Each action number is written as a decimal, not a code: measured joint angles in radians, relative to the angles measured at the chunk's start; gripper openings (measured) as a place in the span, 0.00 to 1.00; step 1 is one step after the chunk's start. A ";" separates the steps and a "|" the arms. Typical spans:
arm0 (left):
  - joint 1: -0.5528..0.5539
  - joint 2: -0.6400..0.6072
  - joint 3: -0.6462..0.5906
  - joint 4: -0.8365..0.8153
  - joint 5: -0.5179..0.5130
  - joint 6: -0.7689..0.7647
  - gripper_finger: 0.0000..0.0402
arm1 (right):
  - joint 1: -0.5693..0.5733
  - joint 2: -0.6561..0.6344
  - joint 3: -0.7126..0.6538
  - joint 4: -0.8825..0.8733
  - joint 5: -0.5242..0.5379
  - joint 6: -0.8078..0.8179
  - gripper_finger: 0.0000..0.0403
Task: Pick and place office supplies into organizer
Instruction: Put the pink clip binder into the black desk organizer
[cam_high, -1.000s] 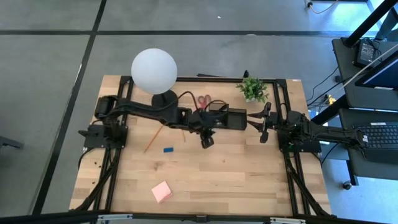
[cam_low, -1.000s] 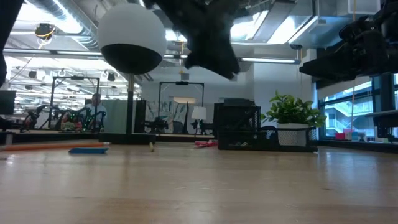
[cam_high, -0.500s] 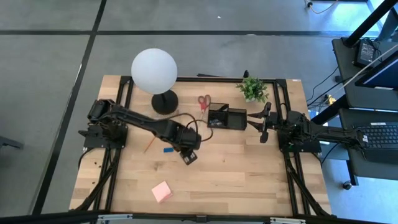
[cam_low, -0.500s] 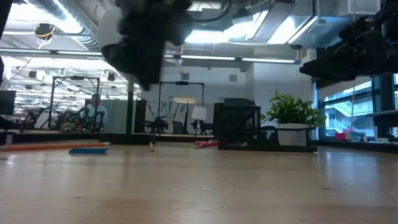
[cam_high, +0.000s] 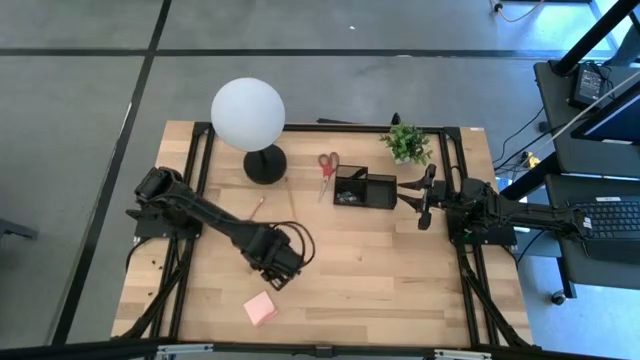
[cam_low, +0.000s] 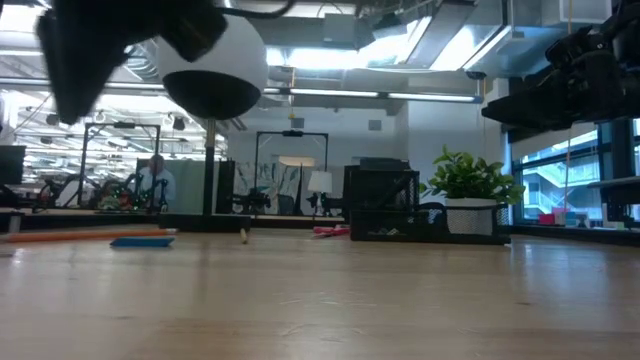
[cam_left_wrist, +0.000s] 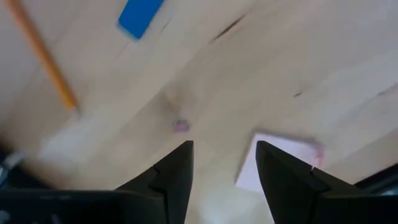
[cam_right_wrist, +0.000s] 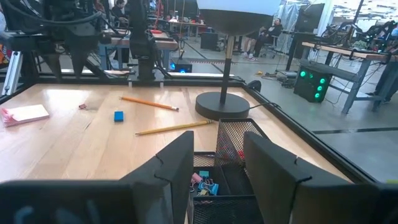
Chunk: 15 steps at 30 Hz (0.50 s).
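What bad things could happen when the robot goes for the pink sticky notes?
1. The sticky-note pad lies flat on the table, so the open left gripper above it might scrape the wood or only pinch the top sheets.
2. The organizer is far off, so the pad could slip out on the way.
3. The right gripper waits beside the organizer and might get bumped.

- The left arm stretches from its base at the tabletop's left edge diagonally toward the front middle, elbow bent.
- The left hand (cam_high: 279, 270) hangs over the tabletop, pointing down; its two dark fingers (cam_left_wrist: 176, 171) stand apart with nothing between them.
- The right arm waits folded at the right edge, its hand (cam_high: 424, 212) raised and its fingers (cam_right_wrist: 180, 162) parted, holding nothing.
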 joint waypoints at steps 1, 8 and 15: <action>-0.008 0.000 0.000 -0.016 0.003 -0.024 0.42 | 0.000 0.000 0.000 0.000 0.000 0.000 0.36; -0.026 0.000 -0.035 -0.043 0.024 -0.107 0.42 | 0.000 0.000 0.000 0.000 0.000 -0.002 0.36; -0.036 0.001 -0.176 -0.012 0.092 -0.083 0.41 | 0.000 0.000 0.000 0.000 0.000 -0.001 0.36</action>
